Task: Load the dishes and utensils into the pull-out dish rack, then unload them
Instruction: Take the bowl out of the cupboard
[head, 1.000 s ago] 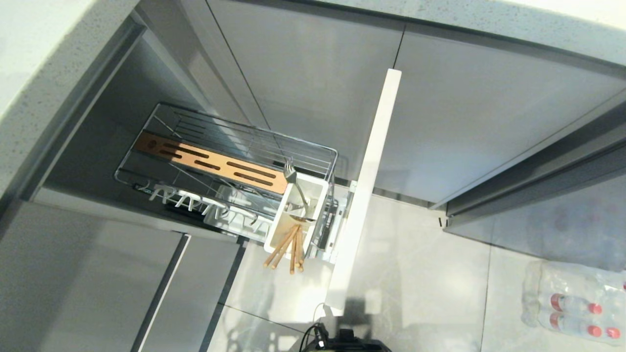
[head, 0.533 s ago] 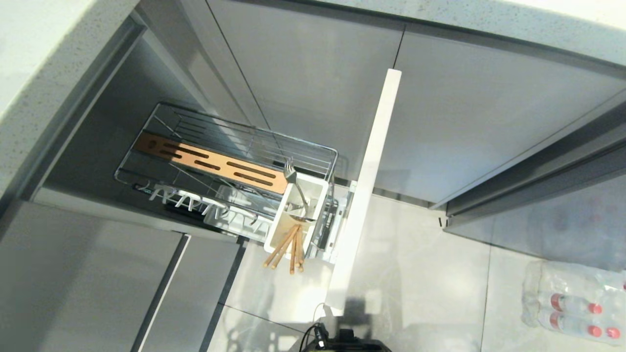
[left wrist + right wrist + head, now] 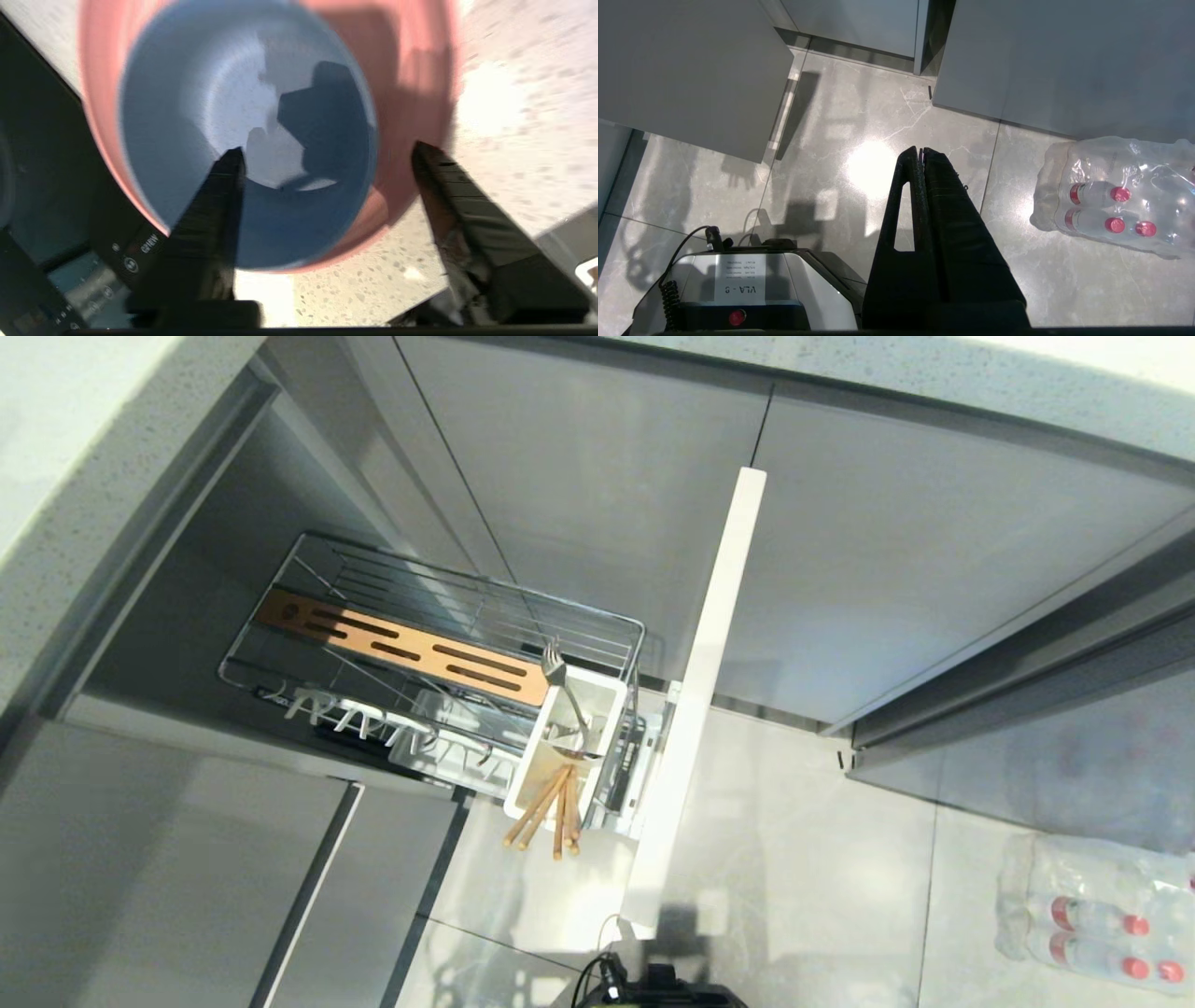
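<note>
Unloading: your left gripper (image 3: 327,151) stands open over the small periwinkle-blue bowl (image 3: 247,135), which rests on the flat salmon-pink plate (image 3: 411,93).
Next, I judge, fetch the silver metal fork (image 3: 565,695) from the chrome wire pull-out rack (image 3: 448,644); right gripper (image 3: 920,154) stays closed, parked.

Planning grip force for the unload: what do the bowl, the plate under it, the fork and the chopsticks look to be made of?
Bowl: matte blue, probably ceramic or melamine, only a soft sheen.
Plate: matte salmon pink, same look, cannot tell which.
Fork: silver and reflective, likely steel.
Chopsticks: tan and dull, likely wood or bamboo.
</note>
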